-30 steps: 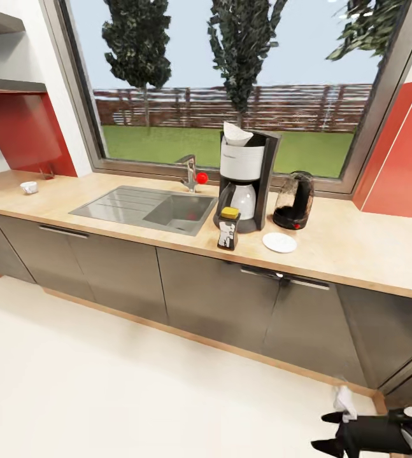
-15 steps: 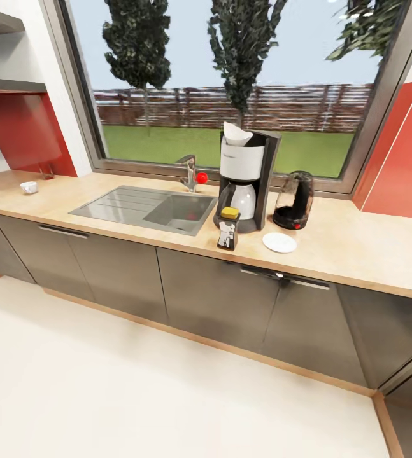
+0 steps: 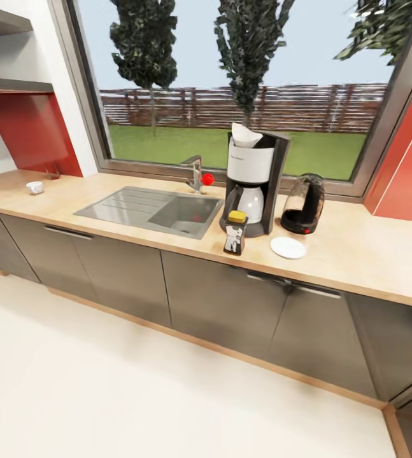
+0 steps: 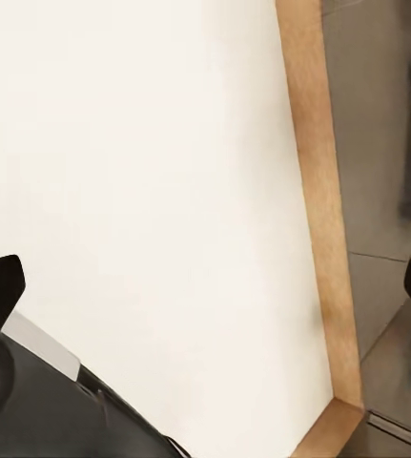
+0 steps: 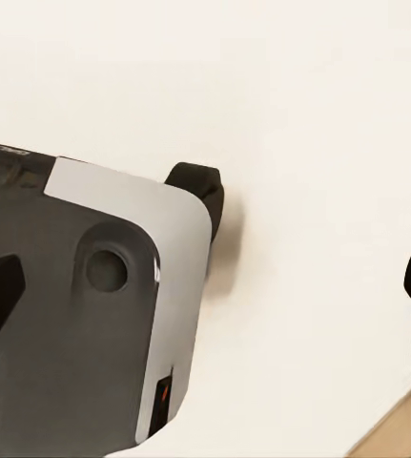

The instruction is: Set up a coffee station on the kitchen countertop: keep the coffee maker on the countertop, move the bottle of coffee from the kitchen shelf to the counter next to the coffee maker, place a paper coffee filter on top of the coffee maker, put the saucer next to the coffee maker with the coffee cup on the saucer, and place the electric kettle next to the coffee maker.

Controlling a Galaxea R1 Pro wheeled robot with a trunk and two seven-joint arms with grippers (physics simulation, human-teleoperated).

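Kitchen wall with a wide window onto lawn and fence; long wood-grain worktop [image 3: 365, 251] over dark grey cabinet fronts, pale floor in front. Far left of the worktop: the coffee cup [image 3: 34, 187], alone, near the red splashback and below the kitchen shelf [image 3: 11, 84]. Next, the inset steel sink [image 3: 151, 210] with its tap. Then the station itself: bottle of coffee [image 3: 235, 233] just in front of the coffee maker [image 3: 255, 184], paper coffee filter [image 3: 246, 135] sitting on the machine's top, saucer [image 3: 288, 247] bare and just beside the machine's base, electric kettle [image 3: 303, 204] behind the saucer. Remaining step, by my reading: fetch the cup and set it on the saucer. Both arms hang low over the floor; left gripper [image 4: 205, 296] and right gripper [image 5: 205, 291] each show dark fingertips at opposite frame edges, so both look spread and empty, though only the tips are visible. To do it well: drive left along the cabinets, stop square to the cup, take it by the rim or body clear of the handle, carry it level, and lower it centred on the saucer without nudging the bottle or kettle.
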